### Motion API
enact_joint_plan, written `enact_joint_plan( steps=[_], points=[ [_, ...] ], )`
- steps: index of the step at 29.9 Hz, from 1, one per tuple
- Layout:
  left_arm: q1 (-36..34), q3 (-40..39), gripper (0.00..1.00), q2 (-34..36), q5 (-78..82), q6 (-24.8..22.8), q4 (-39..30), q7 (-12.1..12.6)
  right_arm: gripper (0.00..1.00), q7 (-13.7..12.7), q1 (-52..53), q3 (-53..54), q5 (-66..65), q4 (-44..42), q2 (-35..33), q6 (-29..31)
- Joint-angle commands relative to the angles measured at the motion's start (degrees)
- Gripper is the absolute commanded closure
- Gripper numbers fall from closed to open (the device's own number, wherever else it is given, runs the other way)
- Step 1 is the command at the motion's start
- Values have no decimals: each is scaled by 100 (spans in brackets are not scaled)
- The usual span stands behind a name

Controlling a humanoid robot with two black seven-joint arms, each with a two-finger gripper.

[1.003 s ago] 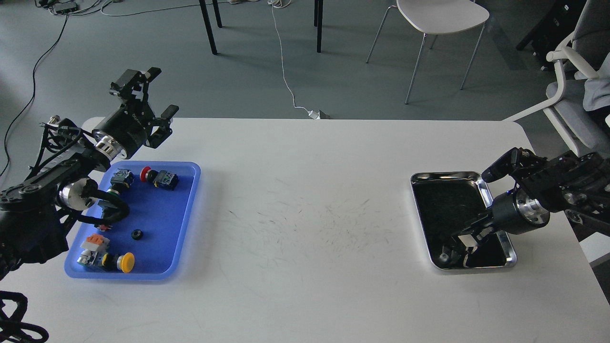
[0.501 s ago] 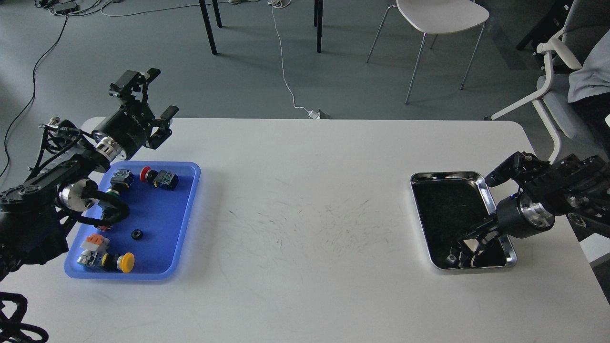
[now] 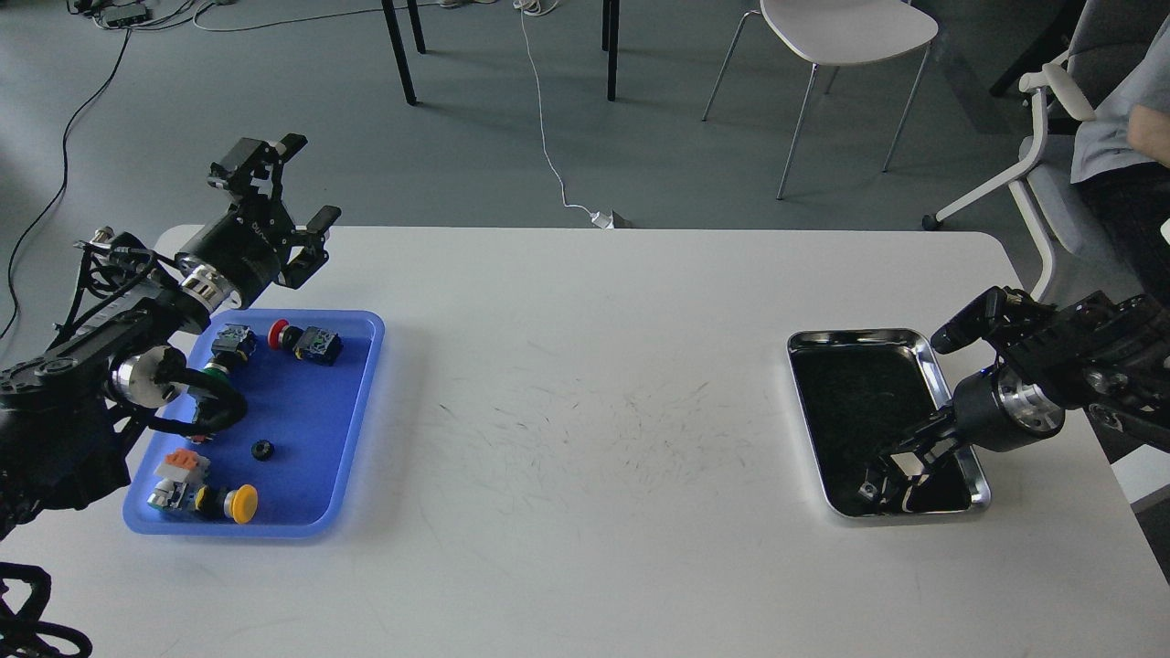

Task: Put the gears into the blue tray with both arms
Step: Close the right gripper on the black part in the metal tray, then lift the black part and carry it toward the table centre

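The blue tray point(image 3: 352, 416) lies at the table's left side. One gear point(image 3: 263, 450), a tiny black ring, rests on its floor among the coloured push-button switches. My left gripper point(image 3: 285, 190) hangs open above the tray's far left corner, holding nothing. My right gripper point(image 3: 882, 489) points down into the near end of the shiny steel tray point(image 3: 859, 335). Its dark fingers blend into the tray's dark inside. A small pale spot shows at the tips, but I cannot tell whether anything is held there.
In the blue tray lie a red-capped switch point(image 3: 302, 340), a green one point(image 3: 224, 352), a yellow one point(image 3: 228, 503) and an orange-topped block point(image 3: 183, 464). A white chair point(image 3: 845, 37) stands beyond the table. A person sits at the far right point(image 3: 1120, 137).
My right gripper has shifted slightly right and nearer inside the steel tray. The office chair and person at the right have moved. My left arm has barely moved.
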Motion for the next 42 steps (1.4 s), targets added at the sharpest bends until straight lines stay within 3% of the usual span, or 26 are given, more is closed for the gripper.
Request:
enact_joint_plan(
  steps=[1,16,21,25,35,42],
  points=[
    [-8,0,1,0,0,0,1,0,51,0,-2,-1,-1,-26,26,0],
    [1,0,1,35,0,0,1,0,53,0,-54,-1,16,-229,281,0],
    [1,0,1,35,0,0,1,0,68,0,-28,-27,16,-194,281,0],
    [1,0,1,35,0,0,1,0,73,0,-19,-45,8,-176,281,0],
    [9,0,1,44,0,0,1,0,96,0,59,-45,16,-167,264,0],
    [1,9,1,52,0,0,1,0,99,0,358,87,104,-194,246,0]
  ],
)
